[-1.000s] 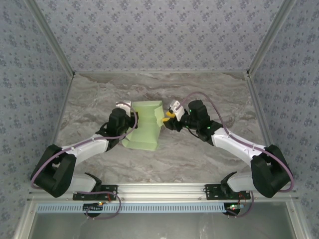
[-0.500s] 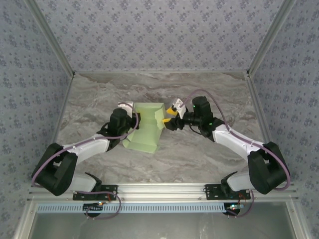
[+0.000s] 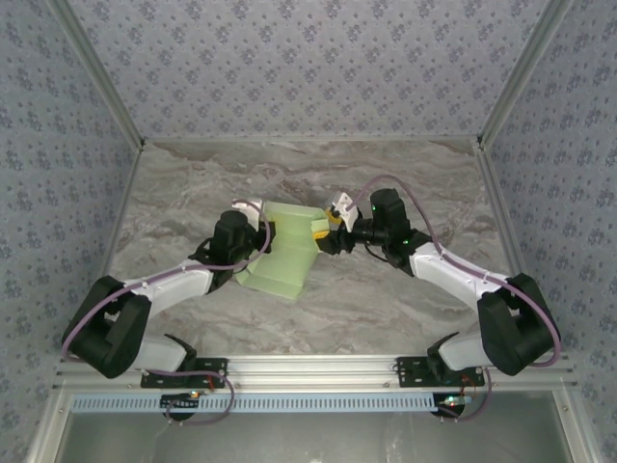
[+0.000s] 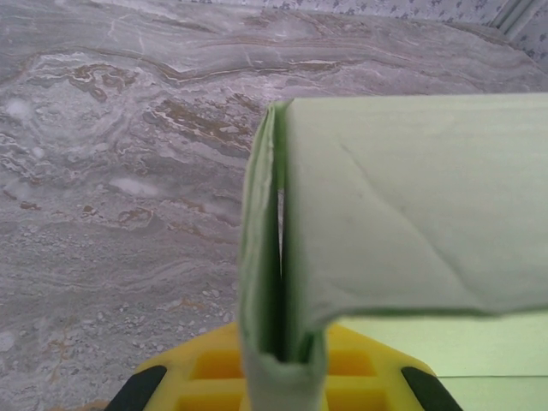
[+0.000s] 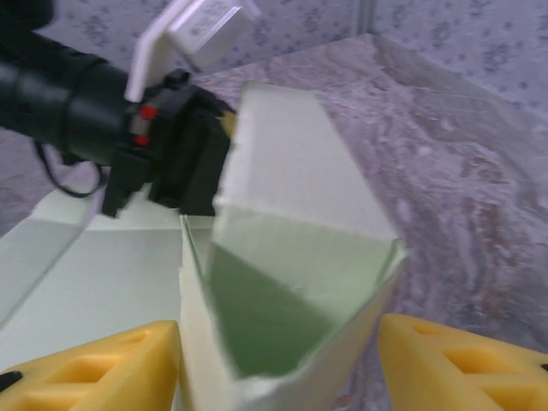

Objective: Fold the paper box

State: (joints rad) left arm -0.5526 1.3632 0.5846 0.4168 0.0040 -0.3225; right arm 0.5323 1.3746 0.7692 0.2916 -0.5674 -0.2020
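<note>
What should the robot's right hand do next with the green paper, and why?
Probably close the right gripper on the raised flap: its yellow fingers stand apart on either side of it, while the left gripper pinches the other edge of the paper box.

Paper box [image 3: 281, 258] lies mid-table [image 3: 386, 299], between both arms. Left gripper [image 3: 263, 230] is on its left wall, right gripper [image 3: 326, 230] at its right wall, both toward the far end.

Left wrist view: I lose the paper box [image 4: 411, 197] past the right edge. Its fold masks my left tool [image 4: 282, 372], whose yellow fingers [image 4: 368, 368] the bottom edge crops. Right wrist view: blurred throughout, with my right tool [image 5: 278, 364] cropped below.
</note>
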